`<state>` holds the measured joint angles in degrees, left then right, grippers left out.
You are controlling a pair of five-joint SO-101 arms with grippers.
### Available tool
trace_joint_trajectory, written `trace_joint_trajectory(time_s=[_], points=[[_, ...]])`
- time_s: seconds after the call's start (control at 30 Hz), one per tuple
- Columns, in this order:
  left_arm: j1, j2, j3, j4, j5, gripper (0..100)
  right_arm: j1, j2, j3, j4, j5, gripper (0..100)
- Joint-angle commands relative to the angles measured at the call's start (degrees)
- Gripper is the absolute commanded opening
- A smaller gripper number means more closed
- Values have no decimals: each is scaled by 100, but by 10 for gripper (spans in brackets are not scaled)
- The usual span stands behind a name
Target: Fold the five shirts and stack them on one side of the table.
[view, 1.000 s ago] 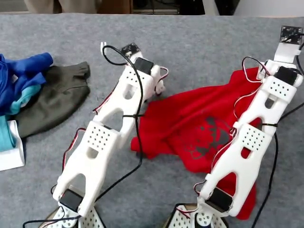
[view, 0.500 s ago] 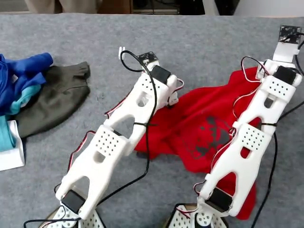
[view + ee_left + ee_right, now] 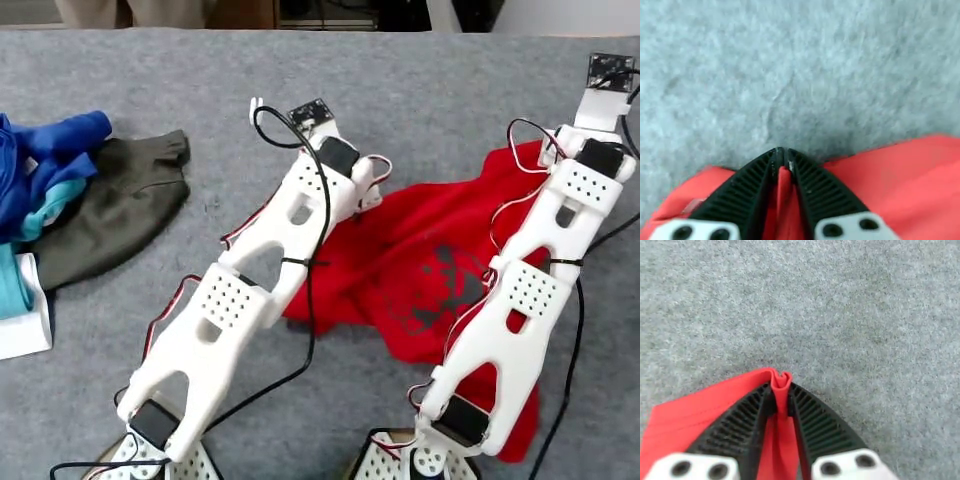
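A red shirt (image 3: 420,265) with a dark print lies crumpled between the two arms on the grey table (image 3: 420,90). My left gripper (image 3: 781,156) is shut on a fold of the red shirt (image 3: 890,170) at its far left edge; in the high view the left gripper (image 3: 345,200) sits at the cloth's upper left corner. My right gripper (image 3: 781,385) is shut on a pinched ridge of the red shirt (image 3: 685,425), at the shirt's far right corner under the right arm (image 3: 575,190).
A pile of shirts lies at the left edge: a dark olive shirt (image 3: 115,205), a blue shirt (image 3: 50,150), a teal shirt (image 3: 15,280) and a white one (image 3: 25,330). Bare grey cloth stretches along the far side of the table.
My left arm has shifted a little to the right, and its gripper has shut on the shirt; the cloth lies much as before. The right arm has stayed put.
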<state>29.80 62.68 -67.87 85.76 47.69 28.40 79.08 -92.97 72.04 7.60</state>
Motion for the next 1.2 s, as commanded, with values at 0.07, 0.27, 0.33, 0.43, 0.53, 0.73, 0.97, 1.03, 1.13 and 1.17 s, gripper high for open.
trace_joint_trajectory(time_s=[0.07,0.27,0.33,0.43,0.53,0.73,0.97,1.03,1.13,1.17], points=[[-431,-119,-589,-220,-176,18,-101,-57,-259,-132,35,5],[-941,-92,-1442,-255,-193,18,-101,-57,-259,-114,35,5],[-1108,-75,-1626,-281,-202,18,-101,-57,-259,-114,35,5],[-1354,-75,-1556,-712,-378,18,-101,-57,-259,-105,35,5],[-1486,-75,-1125,-1116,-519,25,-110,-57,-259,-105,35,5],[-1495,-75,-158,-1407,-352,206,-136,-57,-259,-105,79,5],[-1714,-119,-88,-1398,-229,232,-145,-57,-259,-105,114,5],[-1670,-119,-88,-1398,-211,231,-163,-57,-259,-105,114,5],[-1468,-136,-88,-1389,-202,221,-171,-57,-259,-105,167,5],[-1389,-145,-97,-1389,-202,207,-171,-48,-259,-105,185,5]])
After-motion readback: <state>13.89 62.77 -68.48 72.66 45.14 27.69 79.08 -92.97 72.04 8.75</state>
